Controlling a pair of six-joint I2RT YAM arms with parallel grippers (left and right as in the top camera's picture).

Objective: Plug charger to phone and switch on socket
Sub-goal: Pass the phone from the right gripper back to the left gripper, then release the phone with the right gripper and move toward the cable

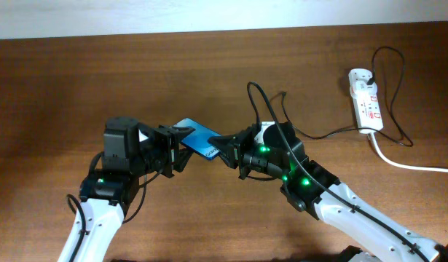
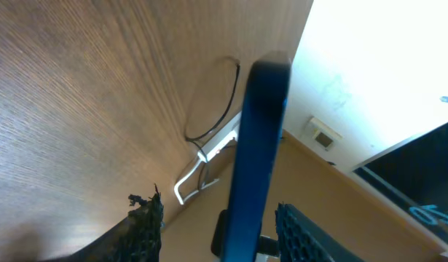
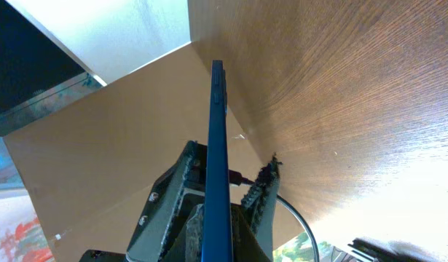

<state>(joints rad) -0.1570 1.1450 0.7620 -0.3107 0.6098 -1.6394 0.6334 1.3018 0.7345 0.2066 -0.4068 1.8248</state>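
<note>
Overhead, the left arm (image 1: pixel 107 185) and right arm (image 1: pixel 318 193) are seen bent in toward each other, wrists nearly meeting. The phone (image 1: pixel 197 138), blue and held broad face up, is caught between them, well apart from the socket (image 1: pixel 366 102). Left jaws are spread, a gap showing beside the phone. Right jaws flank its other end; it's pinched between them.
</note>
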